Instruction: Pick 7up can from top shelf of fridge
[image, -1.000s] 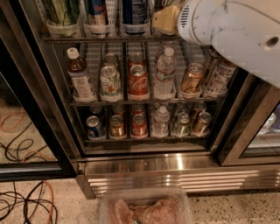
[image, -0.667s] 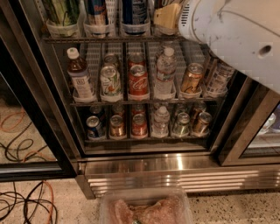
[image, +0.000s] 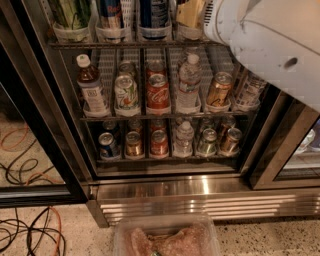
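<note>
The fridge (image: 60, 150) stands open in front of me, with wire racks of cans and bottles. The uppermost rack in view (image: 125, 44) holds a tall can with green leafy stripes (image: 72, 12) and two blue cans in clear cup holders. I see no silvery-white 7up can with a green band; it is hidden or out of view. My white arm (image: 270, 45) fills the upper right and covers that end of the racks. The gripper's yellowish finger shows at the top, left of the arm.
The middle rack holds a brown bottle (image: 90, 85), a small white can with green and red marks (image: 126, 92), a red can (image: 158, 92), a water bottle (image: 189, 82) and a gold can (image: 219, 90). Lower rack: several cans. Cables (image: 30, 230) lie left. A plastic tray (image: 165, 237) sits below.
My arm has shifted a little, and now covers more of the right side. The cans and bottles have not moved.
</note>
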